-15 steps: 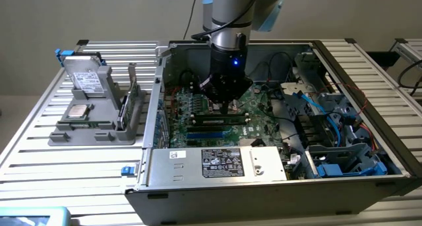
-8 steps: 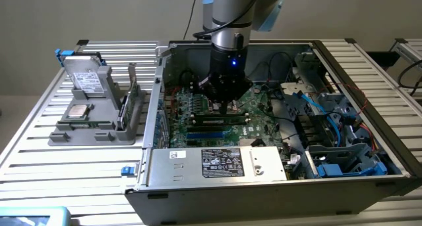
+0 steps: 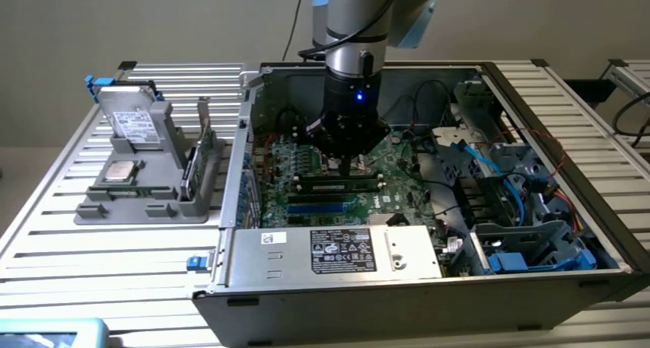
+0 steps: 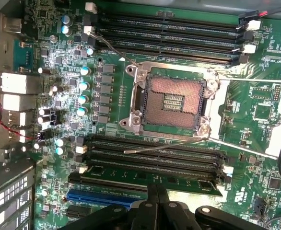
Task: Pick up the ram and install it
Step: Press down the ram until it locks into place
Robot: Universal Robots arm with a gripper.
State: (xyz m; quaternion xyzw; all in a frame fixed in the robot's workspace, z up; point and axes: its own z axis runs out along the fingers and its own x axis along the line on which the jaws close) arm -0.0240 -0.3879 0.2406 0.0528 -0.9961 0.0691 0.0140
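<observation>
The hand point(image 3: 345, 164) is hovering inside the computer case point(image 3: 549, 127), fingers pinched together, with the ram point(image 4: 152, 178) sitting in its slot right below — install looking nearly finished.

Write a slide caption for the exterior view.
Robot arm's gripper lowered into the open grey computer case, just above a long green RAM stick seated across the green motherboard.

Exterior view high, angled down, wrist view close overhead — both share motherboard point(image 3: 336, 173) point(image 4: 255, 110).
</observation>
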